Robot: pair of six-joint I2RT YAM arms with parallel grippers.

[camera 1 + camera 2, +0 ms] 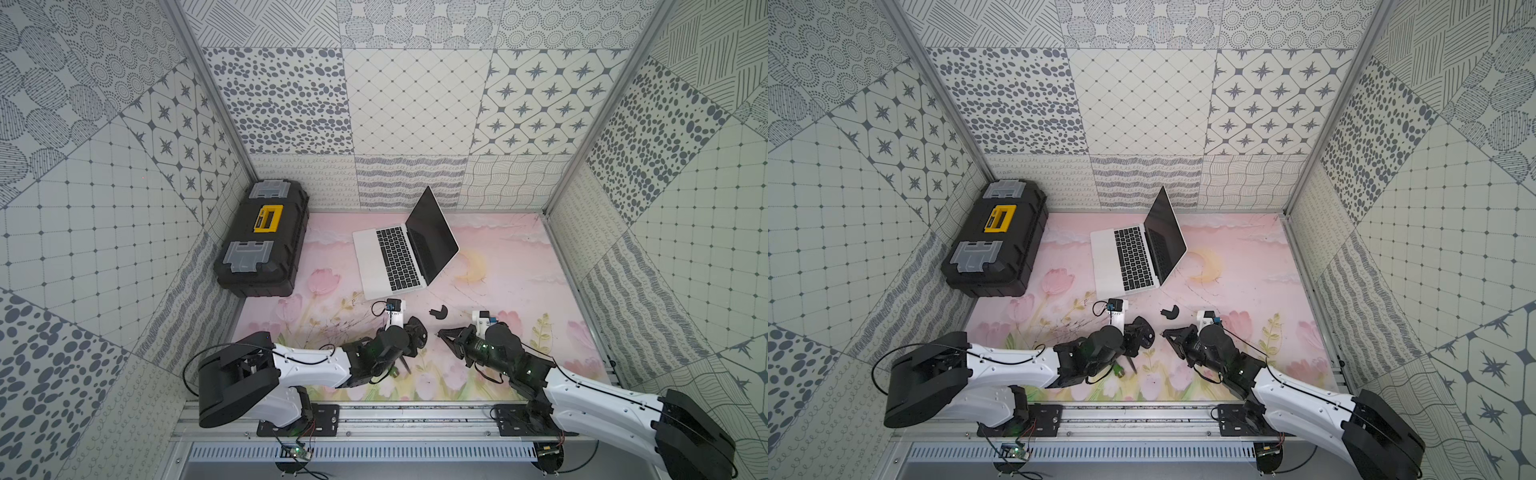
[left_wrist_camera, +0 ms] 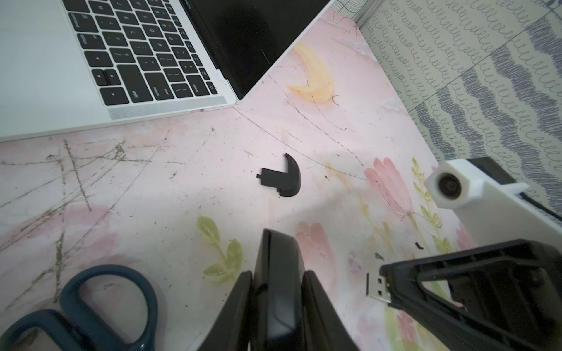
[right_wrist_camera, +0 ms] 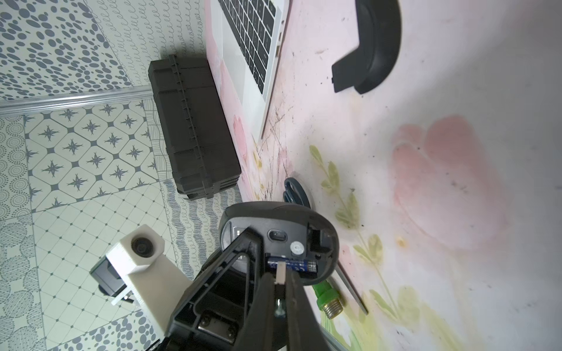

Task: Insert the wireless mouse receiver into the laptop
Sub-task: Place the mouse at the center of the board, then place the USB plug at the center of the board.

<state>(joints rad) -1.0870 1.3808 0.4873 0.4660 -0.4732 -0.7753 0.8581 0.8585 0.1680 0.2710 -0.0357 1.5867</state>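
The left hand (image 2: 277, 275) is clamped on a small dark grey oval wireless mouse (image 3: 282, 218), whose open underside faces the right hand (image 3: 279, 278). That hand pinches a small silver USB receiver (image 2: 378, 287). The slim silver open laptop (image 1: 374, 259) sits farther back on the pink floral table (image 1: 519, 266).
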